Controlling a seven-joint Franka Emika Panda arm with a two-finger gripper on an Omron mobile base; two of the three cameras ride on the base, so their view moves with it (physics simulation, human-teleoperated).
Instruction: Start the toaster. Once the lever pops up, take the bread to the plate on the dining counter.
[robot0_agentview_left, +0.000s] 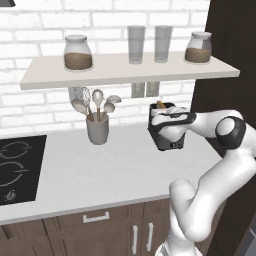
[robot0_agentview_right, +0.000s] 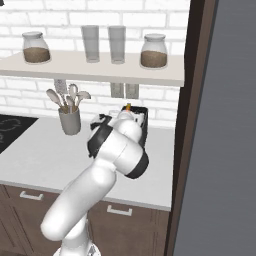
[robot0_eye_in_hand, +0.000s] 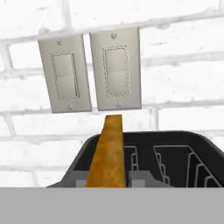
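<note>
Toaster (robot0_agentview_left: 166, 131) sits on the pale counter (robot0_agentview_left: 100, 170), at the back by the brick wall (robot0_agentview_left: 45, 107), under the right end of the shelf (robot0_agentview_left: 125, 72). Dark, boxy, two slots.

Bread (robot0_eye_in_hand: 107, 153) stands on edge in one slot, its brown crust rising above the toaster's top. In the hand view it runs up the middle of the frame from between the two finger tips (robot0_eye_in_hand: 140, 179), which sit close on either side of it at the slot. Whether they actually clamp the slice cannot be told. A speck of the crust shows above the toaster in the left base view (robot0_agentview_left: 160, 105) and in the right base view (robot0_agentview_right: 128, 106).

Gripper (robot0_agentview_left: 167, 120) is over the toaster's top, the white arm reaching in from the toaster's right in the left base view. In the right base view the arm's wrist and gripper cover most of the toaster.

On the wall behind the toaster: two grey switch plates (robot0_eye_in_hand: 89, 72), side by side.

Left of the toaster along the counter: utensil cup (robot0_agentview_left: 97, 127) with spoons, well apart; further left, black cooktop (robot0_agentview_left: 17, 170).

On the shelf above the toaster: two jars (robot0_agentview_left: 78, 52) at the ends, two glasses (robot0_agentview_left: 136, 44) between.
</note>
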